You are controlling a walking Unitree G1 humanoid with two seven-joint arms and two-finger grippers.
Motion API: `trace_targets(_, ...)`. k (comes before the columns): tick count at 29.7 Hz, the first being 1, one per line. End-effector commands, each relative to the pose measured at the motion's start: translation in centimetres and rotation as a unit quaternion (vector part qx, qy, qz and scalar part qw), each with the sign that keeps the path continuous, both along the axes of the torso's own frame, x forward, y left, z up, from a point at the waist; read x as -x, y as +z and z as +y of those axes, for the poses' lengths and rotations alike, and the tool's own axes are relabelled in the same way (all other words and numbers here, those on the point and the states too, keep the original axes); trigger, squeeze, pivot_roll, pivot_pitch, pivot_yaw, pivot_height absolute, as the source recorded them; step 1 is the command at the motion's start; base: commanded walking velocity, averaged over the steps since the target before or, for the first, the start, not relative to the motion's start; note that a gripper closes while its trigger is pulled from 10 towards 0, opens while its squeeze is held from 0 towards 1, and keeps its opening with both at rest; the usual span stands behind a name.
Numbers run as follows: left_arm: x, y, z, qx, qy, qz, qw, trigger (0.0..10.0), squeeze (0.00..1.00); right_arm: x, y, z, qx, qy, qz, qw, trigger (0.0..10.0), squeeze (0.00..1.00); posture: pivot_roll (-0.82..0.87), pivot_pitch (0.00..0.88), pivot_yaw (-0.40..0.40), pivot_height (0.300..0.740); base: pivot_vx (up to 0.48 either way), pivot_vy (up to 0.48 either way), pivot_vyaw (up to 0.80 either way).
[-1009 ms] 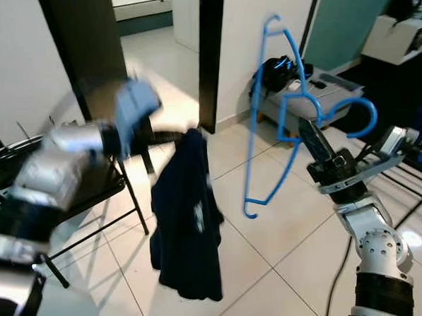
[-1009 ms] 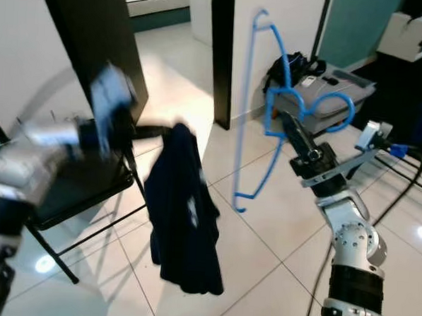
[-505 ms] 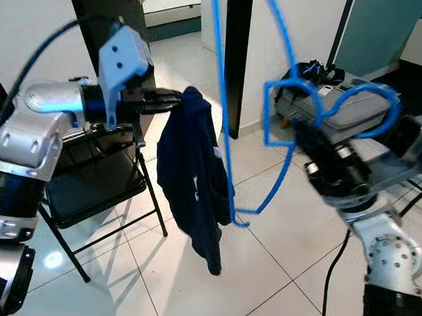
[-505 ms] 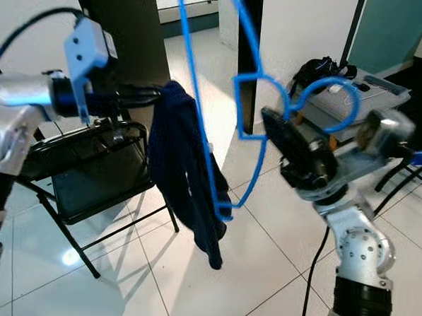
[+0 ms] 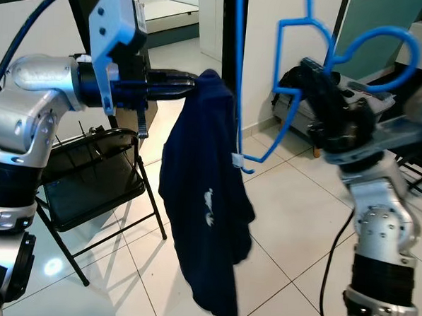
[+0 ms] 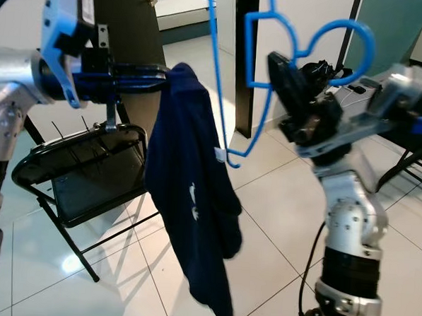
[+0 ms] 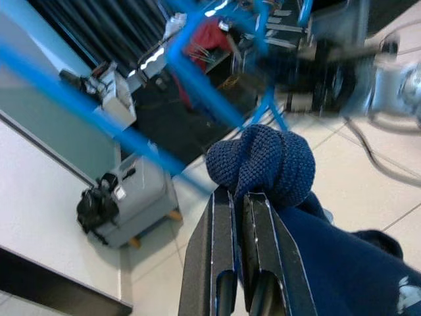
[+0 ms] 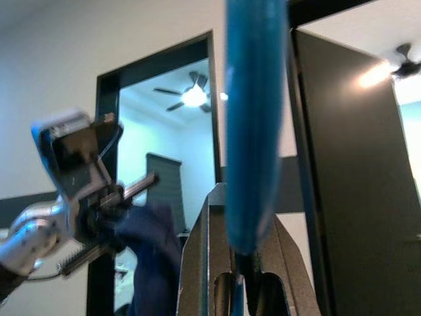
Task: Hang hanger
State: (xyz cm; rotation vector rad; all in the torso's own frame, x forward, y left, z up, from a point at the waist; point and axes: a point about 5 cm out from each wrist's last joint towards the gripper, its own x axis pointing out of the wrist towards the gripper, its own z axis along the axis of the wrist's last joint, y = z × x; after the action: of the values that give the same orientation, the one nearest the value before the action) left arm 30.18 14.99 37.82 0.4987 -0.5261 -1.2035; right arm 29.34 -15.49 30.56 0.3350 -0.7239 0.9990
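1. the left gripper (image 5: 188, 85) has its fingers pressed together, pinching the top of a dark blue shirt (image 5: 207, 200) that hangs down over the floor (image 5: 285, 225).
2. the right gripper (image 6: 281, 69) clamps a blue hanger (image 5: 286, 70), held high just right of the shirt.
3. a pale mark on the shirt's front is unreadable.
4. a black folding chair (image 5: 89, 187) stands at left.

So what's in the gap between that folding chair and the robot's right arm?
The dark blue garment hangs there from the left gripper, with the blue hanger beside it, held by the right gripper. Both eye views show it.
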Motion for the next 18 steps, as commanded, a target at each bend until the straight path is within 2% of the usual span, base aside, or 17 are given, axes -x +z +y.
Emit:
trace_targets(1,0.8,1.5,0.2,0.014,-0.015,-0.016,1.0,10.0,0.0,0.3,-0.3,1.0,-0.002,0.016,0.001,1.0,10.0,0.0,-0.01,0.022,0.069,0.74,0.0,0.0,0.0)
trace_targets(3,0.8,1.6,0.2,0.015,-0.016,-0.016,1.0,10.0,0.0,0.4,-0.5,1.3,-0.005,0.024,0.004,1.0,10.0,0.0,-0.01,0.022,0.069,0.74,0.0,0.0,0.0)
trace_targets(6,0.7,1.4,0.3,0.003,-0.008,-0.017,1.0,10.0,0.0,0.9,0.6,0.9,-0.053,0.052,-0.001,0.997,10.0,0.0,0.0,0.022,0.073,0.74,0.0,0.0,0.0)
trace_targets(7,0.7,1.4,0.3,0.003,-0.008,-0.017,1.0,10.0,0.0,0.9,0.6,0.9,-0.053,0.052,-0.001,0.997,10.0,0.0,0.0,0.022,0.073,0.74,0.0,0.0,0.0)
trace_targets(9,0.6,1.3,0.4,0.0,-0.006,-0.015,1.0,10.0,0.0,1.0,1.2,0.3,-0.068,0.053,-0.008,0.996,10.0,0.0,0.0,0.022,0.073,0.74,0.0,0.0,0.0)
trace_targets(11,0.5,1.1,0.5,-0.001,-0.002,-0.011,1.0,10.0,0.0,1.0,2.3,-1.5,-0.087,0.038,-0.025,0.995,10.0,0.0,-0.01,0.022,0.072,0.74,0.0,0.0,0.0)
trace_targets(14,0.4,1.1,0.7,0.0,-0.001,-0.007,1.0,10.0,0.0,1.2,2.8,-3.0,-0.081,0.016,-0.04,0.996,10.0,0.0,-0.01,0.024,0.07,0.74,0.0,0.0,0.0)
trace_targets(15,0.4,1.1,0.7,0.0,-0.001,-0.007,1.0,10.0,0.0,1.2,2.8,-3.0,-0.081,0.016,-0.04,0.996,10.0,0.0,-0.01,0.024,0.07,0.74,0.0,0.0,0.0)
trace_targets(17,0.5,1.1,0.7,0.001,-0.001,-0.006,1.0,10.0,0.0,1.3,2.7,-3.5,-0.069,0.007,-0.042,0.997,10.0,0.0,-0.01,0.024,0.071,0.74,0.0,0.0,0.0)
trace_targets(18,0.5,1.1,0.7,0.002,-0.002,-0.005,1.0,10.0,0.0,1.6,2.5,-4.1,-0.046,-0.003,-0.042,0.998,10.0,0.0,-0.01,0.026,0.075,0.74,0.0,0.0,0.0)
